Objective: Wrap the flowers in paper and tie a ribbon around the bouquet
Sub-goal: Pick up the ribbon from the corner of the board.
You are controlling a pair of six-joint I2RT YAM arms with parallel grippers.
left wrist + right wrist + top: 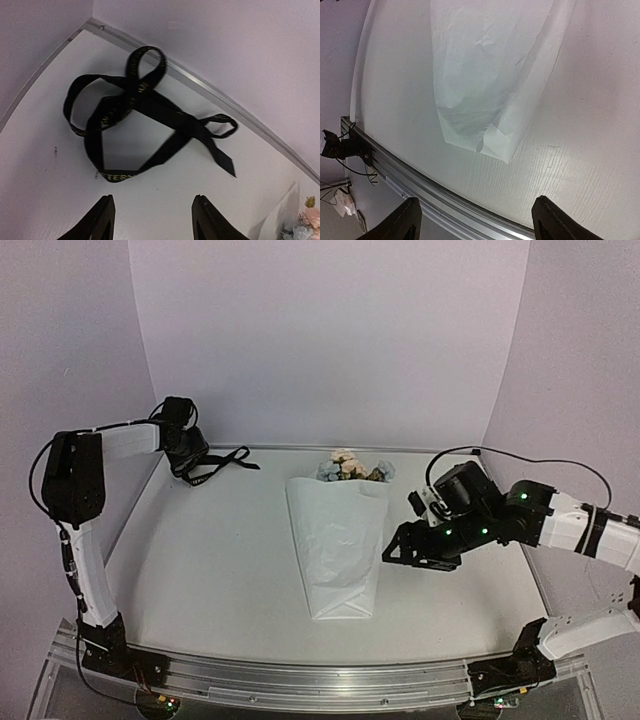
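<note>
The bouquet lies mid-table: white paper (335, 550) folded around the stems, peach and pale blue flowers (352, 468) sticking out at its far end. Its narrow folded end (480, 135) shows in the right wrist view. The black ribbon (135, 107) with pale lettering lies loosely looped in the far left corner (215, 466). My left gripper (152, 217) hovers just short of the ribbon, open, nothing between its fingers. My right gripper (475, 220) is open beside the paper's right edge (400, 545), holding nothing.
A metal rail (300, 680) runs along the table's near edge, with both arm bases on it. Pale walls close in the back and both sides. A raised lip (210, 90) edges the table behind the ribbon. Black cables (340, 145) hang off the rail.
</note>
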